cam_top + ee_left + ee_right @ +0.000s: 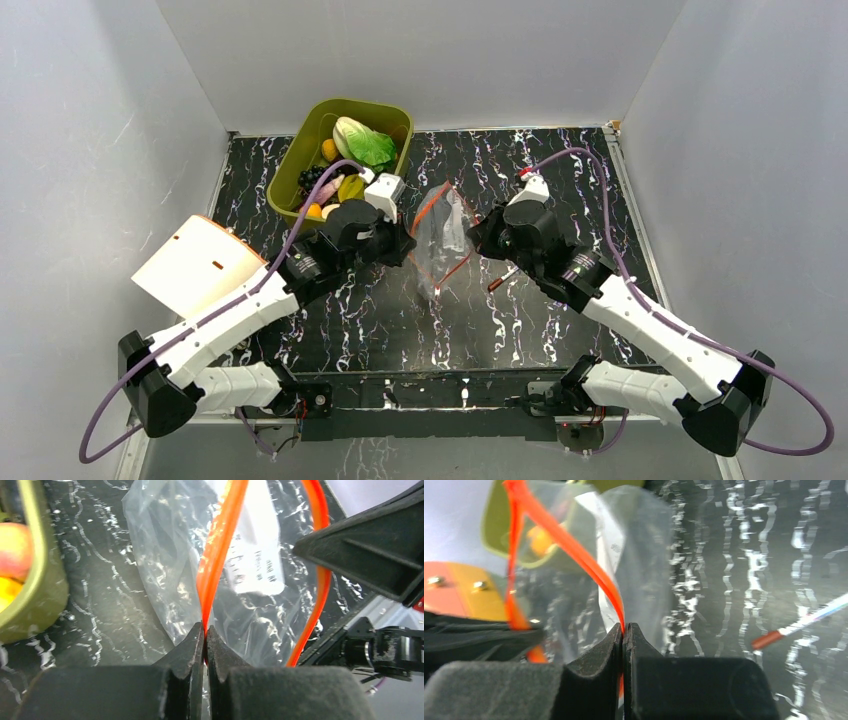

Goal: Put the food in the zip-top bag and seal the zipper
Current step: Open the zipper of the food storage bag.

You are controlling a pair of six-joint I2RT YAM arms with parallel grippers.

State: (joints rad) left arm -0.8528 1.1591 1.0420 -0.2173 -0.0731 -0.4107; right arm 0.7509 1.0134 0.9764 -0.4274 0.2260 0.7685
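- Top external view: zip-top bag (446, 232) sits at mid-counter, held between both tools, just right of the olive-green bin (298, 162).
- Left tool (408, 244) meets the bag's left side; right tool (476, 238) meets its right side.
- Food (345, 170) lies in the bin at the far left of the counter (560, 190): green-white cabbage (363, 145) on top, a bunch of dark grapes and a yellow piece (350, 187) nearer the left arm.
- Left wrist view: left tool (205, 630) pressed together, pinching the zipper (220, 545). One red-orange strip runs up from the tips. A second strip curves apart from it to the right, so the mouth gapes.
- Clear film of the bag (155, 565) is crumpled, with a white printed label showing through it.
- Bin rim (42, 580) at that view's left edge, with a reddish and yellow piece inside.
- Right wrist view: right tool (623, 628) also closed tight on the zipper (574, 545), the strip rising from between its tips.
- Red-and-white stick (799, 627) lies flat on the counter, right of the bag and apart from it.
- Orange-and-white board (200, 265) rests at the counter's left edge, beside the left arm.
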